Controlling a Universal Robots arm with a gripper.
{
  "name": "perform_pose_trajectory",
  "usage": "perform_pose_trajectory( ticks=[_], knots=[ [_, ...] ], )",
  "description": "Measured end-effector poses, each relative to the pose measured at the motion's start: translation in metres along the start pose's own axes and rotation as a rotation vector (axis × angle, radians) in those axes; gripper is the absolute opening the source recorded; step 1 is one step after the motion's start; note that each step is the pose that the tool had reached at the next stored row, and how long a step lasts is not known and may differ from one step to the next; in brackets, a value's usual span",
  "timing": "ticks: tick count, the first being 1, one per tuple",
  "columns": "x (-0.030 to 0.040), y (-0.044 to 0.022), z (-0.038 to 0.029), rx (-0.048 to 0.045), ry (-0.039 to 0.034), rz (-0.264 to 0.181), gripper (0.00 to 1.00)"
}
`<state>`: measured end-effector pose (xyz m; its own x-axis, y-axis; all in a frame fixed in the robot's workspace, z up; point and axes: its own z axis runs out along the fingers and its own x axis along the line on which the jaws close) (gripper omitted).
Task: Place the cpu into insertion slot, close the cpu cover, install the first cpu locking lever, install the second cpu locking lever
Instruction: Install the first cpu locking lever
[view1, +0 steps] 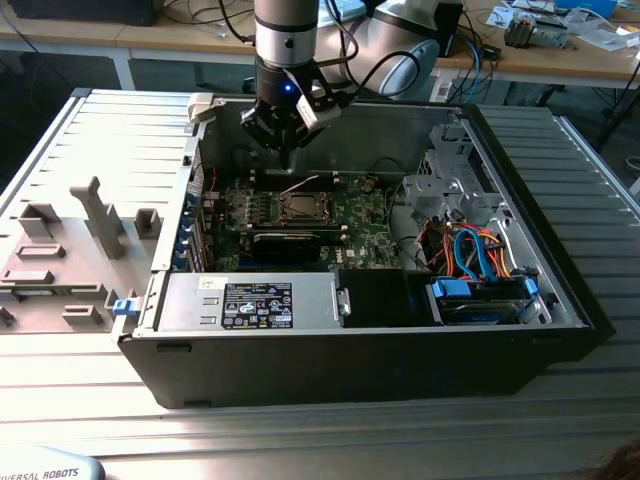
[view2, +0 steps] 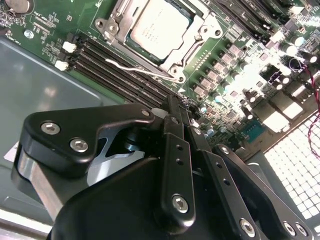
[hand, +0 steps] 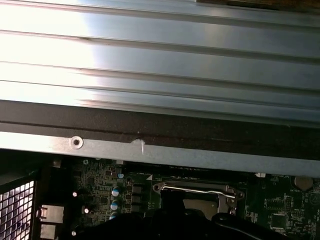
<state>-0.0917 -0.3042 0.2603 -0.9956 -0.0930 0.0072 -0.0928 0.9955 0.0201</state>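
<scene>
The cpu (view2: 159, 27) lies silver side up in the insertion slot (view1: 298, 207) in the middle of the green motherboard. The cpu cover (view2: 119, 24) lies flat around it as a silvery frame. One thin wire locking lever (view2: 137, 67) stands free along the socket's side, unlatched; in the exterior view this lever (view1: 300, 184) rises at a slant beyond the socket. My gripper (view2: 176, 102) hangs just above the board beside that lever, fingers shut with nothing between them. In the exterior view the gripper (view1: 287, 160) is behind the socket, near the case's back wall. The slot (hand: 200, 199) and lever (hand: 195, 189) also show in the first wrist view.
The open computer case (view1: 560, 300) lies on a ribbed metal table. Long black memory slots (view2: 115, 75) run next to the socket. A power supply (view1: 250, 300) sits at the front, and a drive bay with coloured cables (view1: 480, 260) on the exterior view's right. Grey fixtures (view1: 95, 220) stand on the left.
</scene>
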Motion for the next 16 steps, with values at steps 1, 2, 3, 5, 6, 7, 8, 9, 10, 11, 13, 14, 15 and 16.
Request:
perform_pose_trajectory(
  ticks=[1, 2, 3, 5, 6, 7, 8, 9, 10, 11, 13, 14, 15, 16],
  knots=[
    [-0.0008, -0.0001, 0.0, 0.0002, 0.0, 0.0, 0.11],
    [-0.0013, -0.0001, 0.0, 0.0004, 0.0, 0.0, 0.11],
    [-0.0021, -0.0002, 0.0, 0.0006, 0.0, 0.0, 0.11],
    [-0.0031, -0.0003, 0.0, 0.001, 0.0001, 0.0, 0.11],
    [-0.0037, -0.0003, 0.0, 0.0013, 0.0001, 0.0, 0.11],
    [-0.0047, -0.0005, 0.0, 0.0016, 0.0001, 0.0, 0.11],
    [-0.0053, -0.0005, 0.0, 0.0018, 0.0002, 0.0, 0.11],
    [-0.0059, -0.0005, -0.0001, 0.002, 0.0002, 0.0, 0.11],
    [-0.0064, -0.0006, 0.0, 0.0022, 0.0002, 0.0, 0.11],
    [-0.007, -0.0006, 0.0, 0.0024, 0.0002, 0.0, 0.11],
    [-0.0087, -0.0008, -0.0001, 0.003, 0.0002, 0.0, 0.11],
    [-0.0093, -0.0009, -0.0001, 0.0032, 0.0003, 0.0, 0.11],
    [-0.0099, -0.0009, -0.0001, 0.0033, 0.0003, 0.0, 0.11],
    [-0.0104, -0.001, -0.0001, 0.0033, 0.0003, 0.0, 0.11]
  ],
)
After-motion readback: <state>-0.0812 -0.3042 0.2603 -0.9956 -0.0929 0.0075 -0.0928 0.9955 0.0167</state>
